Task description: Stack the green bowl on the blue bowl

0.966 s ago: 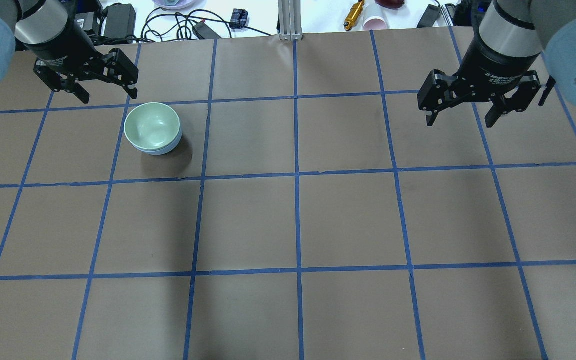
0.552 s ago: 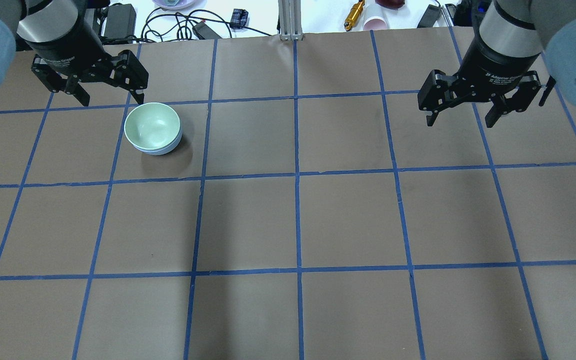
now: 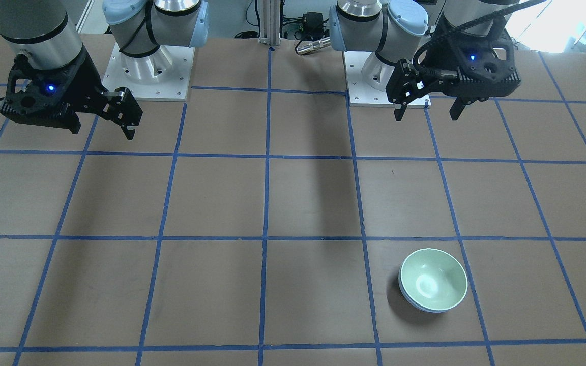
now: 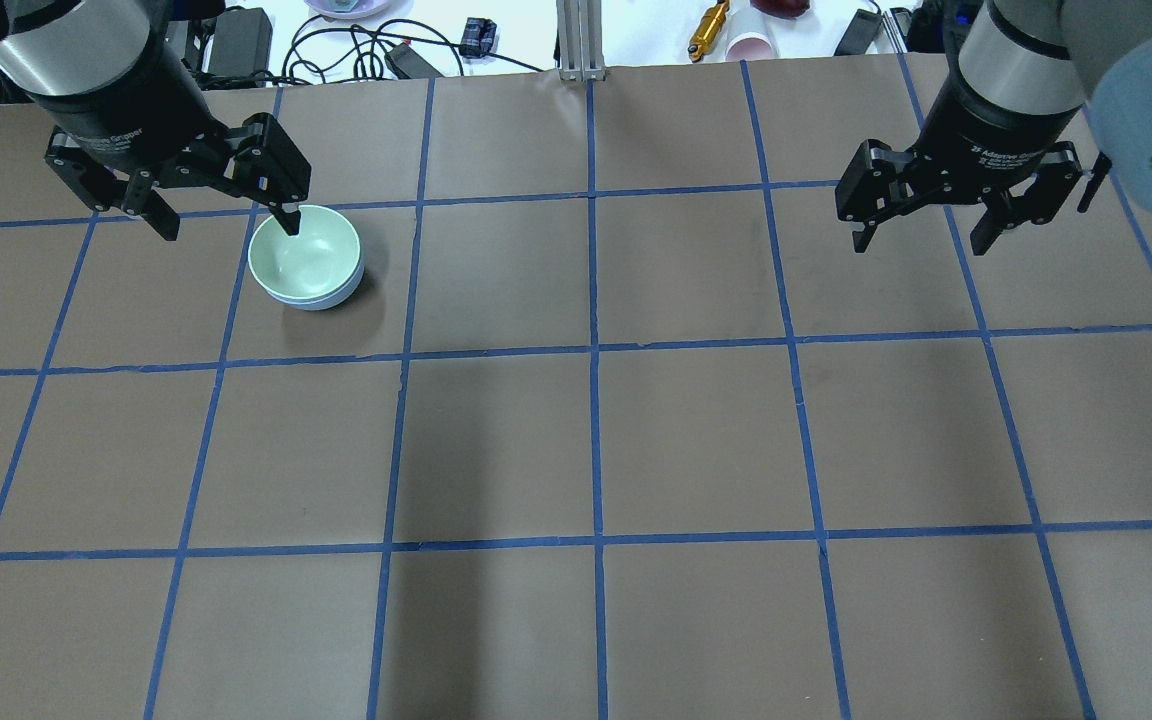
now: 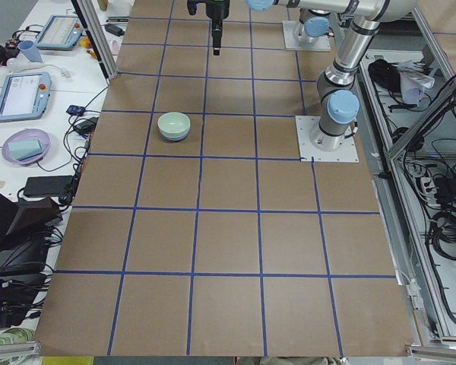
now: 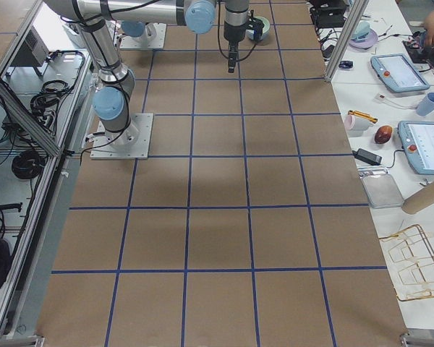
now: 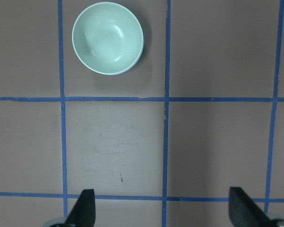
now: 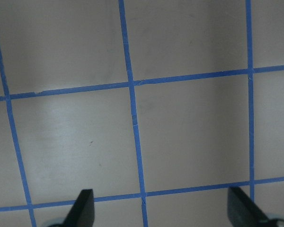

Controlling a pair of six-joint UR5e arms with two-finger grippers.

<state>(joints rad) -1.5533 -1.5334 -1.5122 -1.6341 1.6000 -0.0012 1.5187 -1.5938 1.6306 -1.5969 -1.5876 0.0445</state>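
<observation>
Overhead exterior: left gripper, spread and empty, has risen; we judge green bowl nested in blue bowl, stack done.

In the overhead view, small white print on the black body of the left gripper reads "Adaptive Gripper". The right gripper carries the same words on its body, with a short mark before them that is too small to read.

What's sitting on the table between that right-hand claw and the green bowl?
Nothing. In the overhead view, only bare brown table crossed by blue tape lines lies between the right gripper and the green bowl.
</observation>
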